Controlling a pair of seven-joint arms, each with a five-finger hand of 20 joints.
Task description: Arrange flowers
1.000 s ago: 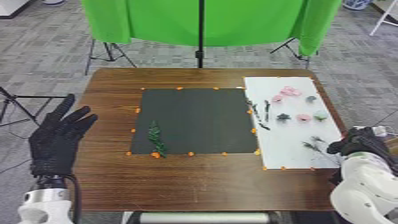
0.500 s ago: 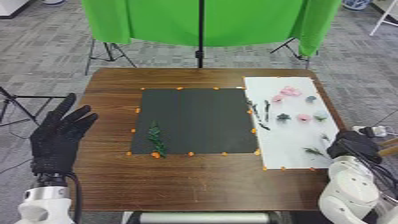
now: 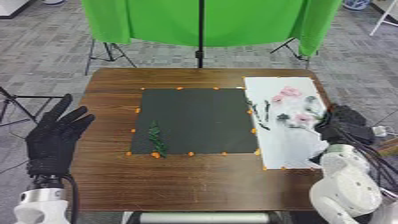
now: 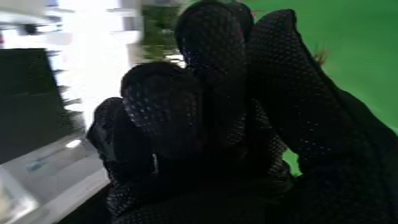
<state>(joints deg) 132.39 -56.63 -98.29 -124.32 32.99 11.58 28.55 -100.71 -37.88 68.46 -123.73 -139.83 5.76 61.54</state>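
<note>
1. The robot's right hand, in a black fabric glove (image 3: 345,122), has just moved forward along the table's right side. It is now beside the soft pink flower heads (image 3: 290,91) on the white rectangular sheet (image 3: 280,145).
2. For the task, I take this as lifting away the next piece. That hand is closed, gripping a green sprig.
3. Half a second ago it was lower, by the sheet's near right corner. Now it and its white arm (image 3: 345,172) cover more of that side, and a thin green sprig (image 3: 315,158) seen there has been lifted off the sheet.
4. Unchanged is the long leafy green stem (image 3: 155,136), lying at the left of the dark rectangular sheet (image 3: 200,117). The arrangement looks barely begun, with most pieces on the white sheet.
5. The robot's left hand, also black-gloved (image 3: 53,145), stays at the brown wooden table's (image 3: 178,185) left, its fingers spread and empty.
</note>
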